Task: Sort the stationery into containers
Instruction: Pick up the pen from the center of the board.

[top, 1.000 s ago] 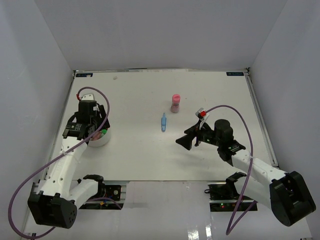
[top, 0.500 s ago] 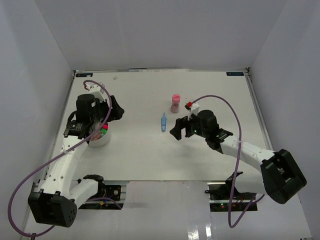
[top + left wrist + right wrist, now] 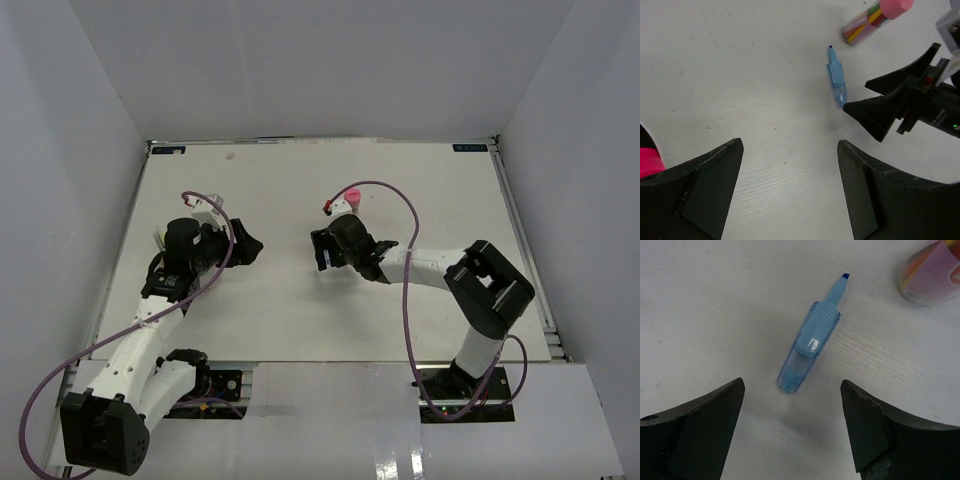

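A blue pen (image 3: 810, 347) lies on the white table, its tip pointing away. My right gripper (image 3: 792, 415) is open and empty, with its fingers on either side of the pen's near end and just short of it. In the top view this gripper (image 3: 322, 250) covers the pen. The pink-capped cylinder (image 3: 350, 197) stands just beyond, and it also shows in the right wrist view (image 3: 932, 277) and the left wrist view (image 3: 875, 15). My left gripper (image 3: 245, 248) is open and empty over bare table, left of the pen (image 3: 836, 82). The white cup is hidden under my left arm.
A pink item (image 3: 647, 160) shows at the left edge of the left wrist view. White walls enclose the table on three sides. The right gripper's black fingers (image 3: 880, 112) point toward the left gripper, about a hand's width away.
My left gripper has swung right, away from the white cup with the highlighters. My right arm has swept left across the table to the blue pen.
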